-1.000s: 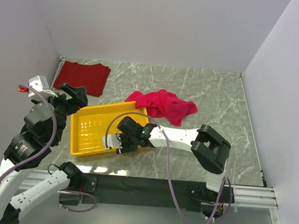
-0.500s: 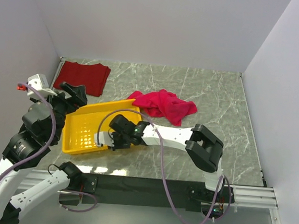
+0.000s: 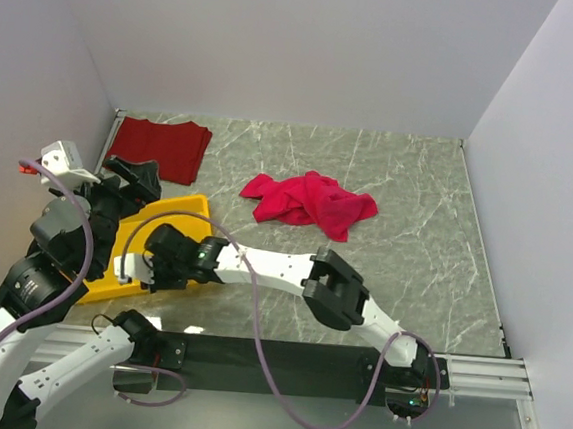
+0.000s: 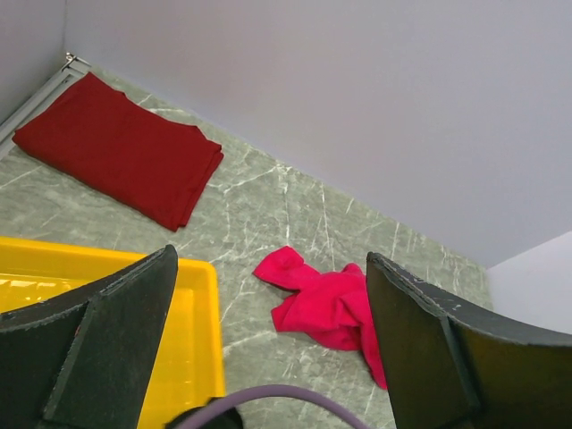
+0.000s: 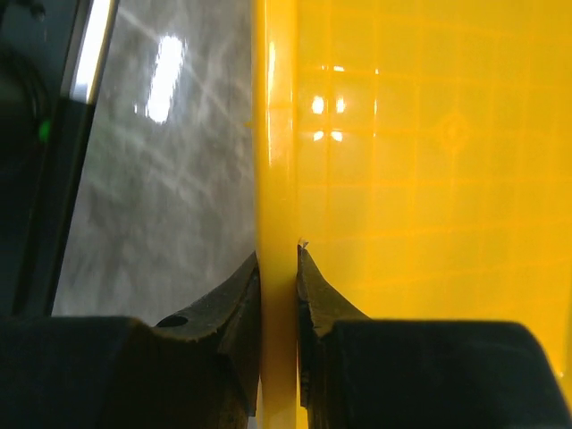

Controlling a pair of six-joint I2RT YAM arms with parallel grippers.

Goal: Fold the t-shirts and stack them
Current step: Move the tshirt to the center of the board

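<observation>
While the right pincer (image 5: 277, 268) pinches just the rim of the tray (image 5: 275, 134), it may slip or knock the open left pincer (image 4: 273, 286); on the worktop (image 3: 412, 276), the pink shirt (image 3: 310, 199) lies crumpled mid-way and the red shirt (image 3: 159, 149) sits folded far-left.

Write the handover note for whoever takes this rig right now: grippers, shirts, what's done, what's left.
Right gripper: shut on the near rim of the yellow tray.
Left gripper: open, empty, raised above the tray's left side.
Brick red t-shirt: folded flat in the far-left corner.
Crimson-pink t-shirt: crumpled in the middle, right of the tray, touched by neither gripper.
Done: one shirt folded.
Left: let go of the tray, fold the pink shirt, stack the two.
</observation>
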